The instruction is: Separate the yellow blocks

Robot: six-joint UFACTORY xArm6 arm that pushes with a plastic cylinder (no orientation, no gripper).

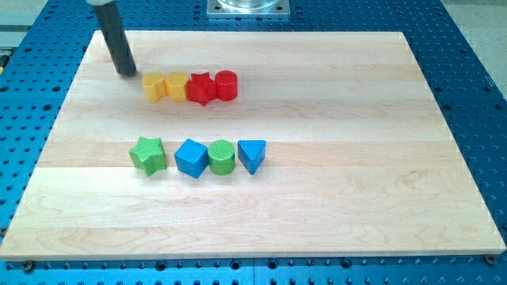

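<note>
Two yellow blocks sit side by side in the upper row: a left yellow block (154, 87) and a right yellow block (176, 84), touching each other. The right one touches a red star (201, 88), which touches a red cylinder (226, 85). My tip (127, 73) rests on the board just left of and slightly above the left yellow block, with a small gap between them.
A lower row holds a green star (149, 153), a blue block (192, 157), a green cylinder (223, 157) and a blue triangular block (252, 154). The wooden board (356, 182) lies on a blue perforated table. A metal mount (248, 7) is at the view's top.
</note>
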